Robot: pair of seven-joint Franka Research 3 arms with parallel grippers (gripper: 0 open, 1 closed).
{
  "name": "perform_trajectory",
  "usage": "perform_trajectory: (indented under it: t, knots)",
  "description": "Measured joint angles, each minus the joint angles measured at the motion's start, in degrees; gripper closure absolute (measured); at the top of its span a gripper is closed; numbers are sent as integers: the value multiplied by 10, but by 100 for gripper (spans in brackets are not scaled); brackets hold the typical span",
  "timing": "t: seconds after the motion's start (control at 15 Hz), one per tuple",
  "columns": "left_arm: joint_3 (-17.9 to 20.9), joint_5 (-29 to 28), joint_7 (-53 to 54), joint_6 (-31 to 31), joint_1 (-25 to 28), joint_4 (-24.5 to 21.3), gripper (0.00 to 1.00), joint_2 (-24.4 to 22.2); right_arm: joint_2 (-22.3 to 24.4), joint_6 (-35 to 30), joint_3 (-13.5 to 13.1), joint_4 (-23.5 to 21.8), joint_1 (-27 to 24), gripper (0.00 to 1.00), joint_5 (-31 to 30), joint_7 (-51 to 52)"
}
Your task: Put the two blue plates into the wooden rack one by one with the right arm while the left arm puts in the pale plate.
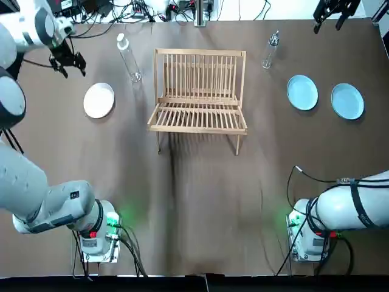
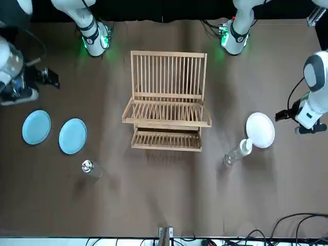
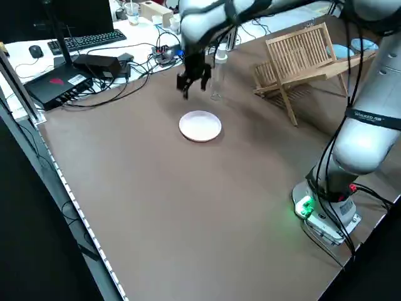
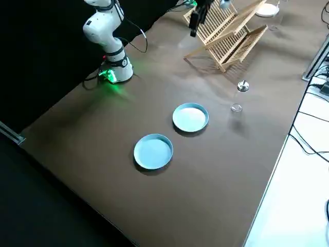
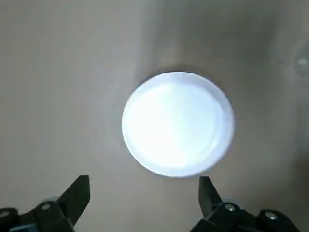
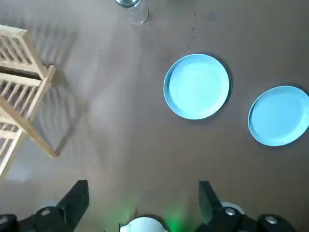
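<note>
One camera looks straight down on the table (image 1: 200, 201); one looks from across it; two look down from the sides; two ride the wrists (the left sits nearer). Top and front both show the wooden rack (image 1: 199, 91).

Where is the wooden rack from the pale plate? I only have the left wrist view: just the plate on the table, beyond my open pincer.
Observer: The top view shows the wooden rack to the right of the pale plate, by the robot's own sides, at mid-table and clear of the plate.
Operator: Is anything standing between them?
Observer: Yes. A clear bottle stands upright between the plate and the rack's left edge, a little farther from the arms' bases than the plate and touching neither.
</note>
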State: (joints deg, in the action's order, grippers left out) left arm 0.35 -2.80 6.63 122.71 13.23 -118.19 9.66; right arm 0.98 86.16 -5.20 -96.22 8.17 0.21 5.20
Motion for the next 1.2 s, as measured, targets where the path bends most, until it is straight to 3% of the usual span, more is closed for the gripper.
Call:
perform_trajectory:
  t: [0.2, 0.47, 0.8, 1.2]
  knots:
    - [0, 0, 51, 96, 45, -27, 1, 57, -41, 49, -3, -12, -13, 0, -1, 0]
    - [0, 0, 74, 201, 69, -43, 3, 129, -87, 163, -6, -60, -50, 0, -1, 2]
    - [-5, 0, 75, 237, 70, -41, 17, 170, -110, 220, -7, -85, -61, 0, -1, 2]
    - [-6, 0, 75, 236, 70, -38, 74, 169, -123, 233, -7, -86, -63, 0, -1, 2]
